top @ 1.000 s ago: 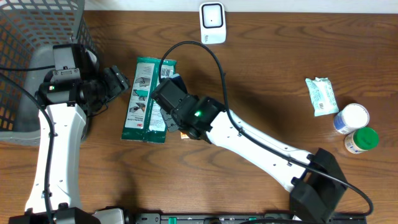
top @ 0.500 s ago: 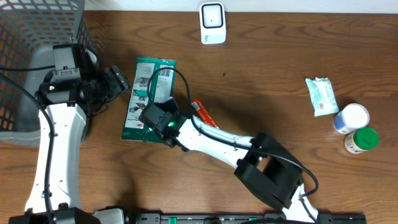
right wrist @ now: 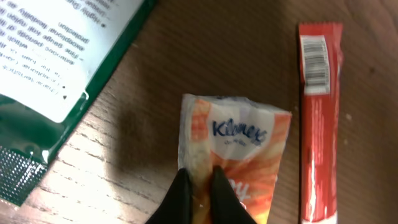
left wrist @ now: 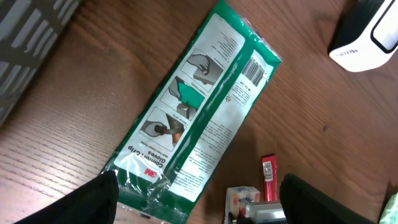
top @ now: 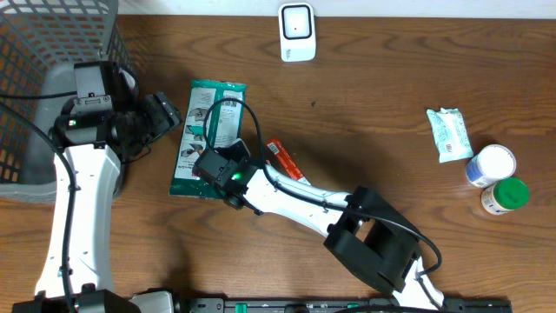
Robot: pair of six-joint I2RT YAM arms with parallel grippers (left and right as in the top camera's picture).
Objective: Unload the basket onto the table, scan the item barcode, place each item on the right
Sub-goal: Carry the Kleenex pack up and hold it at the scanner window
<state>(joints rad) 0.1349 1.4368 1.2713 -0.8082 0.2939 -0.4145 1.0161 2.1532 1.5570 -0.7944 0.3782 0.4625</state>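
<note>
Basically looks like a soft, featherlight, crinkly Kleenex pack (right wrist: pixel 239 149), flat on the desk (right wrist: pixel 211 50) between green packet (right wrist: pixel 62 50) and red stick (right wrist: pixel 320 124). Right hand (right wrist: pixel 199 179) pinching its near edge; left hand (top: pixel 167 113) spread, empty. Probably worth gripping deeper.

The basket (top: pixel 52 52) fills the far left corner of the tabletop (top: pixel 373 96). The scanner (top: pixel 296 32) stands at the far edge, about midway along it. The glove packet (top: pixel 208 139) lies flat left of centre, its length running from far to near, between the basket and the middle of the tabletop. Just right of its near end lies the tissue pack (right wrist: pixel 236 149), apart from it. Just beside the tissue pack on the right, not touching, lies the stick packet (top: pixel 287 161). Well apart, toward the right edge, the wipes pouch (top: pixel 449 134) lies flat. Just nearer and to its right stand two bottles close together, the farther bottle (top: pixel 492 165) behind the nearer bottle (top: pixel 506 195).
</note>
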